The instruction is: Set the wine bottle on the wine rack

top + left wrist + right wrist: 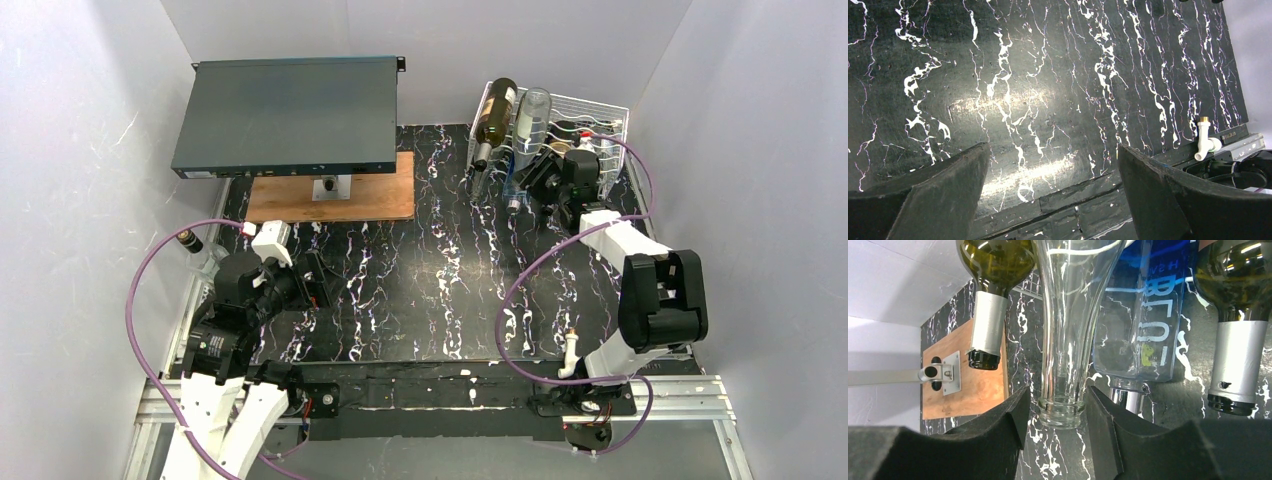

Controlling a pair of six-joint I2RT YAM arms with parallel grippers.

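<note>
The white wire wine rack [603, 108] stands at the back right with several bottles lying in it, necks toward me. A clear glass wine bottle [531, 122] lies in a cradle beside a dark olive bottle [495, 118]. My right gripper [543, 178] is at the clear bottle's neck. In the right wrist view the gripper [1057, 391] is open, its jaws flanking the clear bottle's mouth [1061, 410] with a small gap on each side. My left gripper [318, 280] is open and empty above the black marbled mat [1048, 75]; in its wrist view [1053, 150] nothing is between the jaws.
A blue-tinted bottle [1143, 315] and two olive bottles [990, 315] [1243, 340] lie beside the clear one. A dark flat metal box [290, 115] stands on a wooden board [370, 195] at the back left. Another bottle neck [190, 241] shows at the mat's left edge.
</note>
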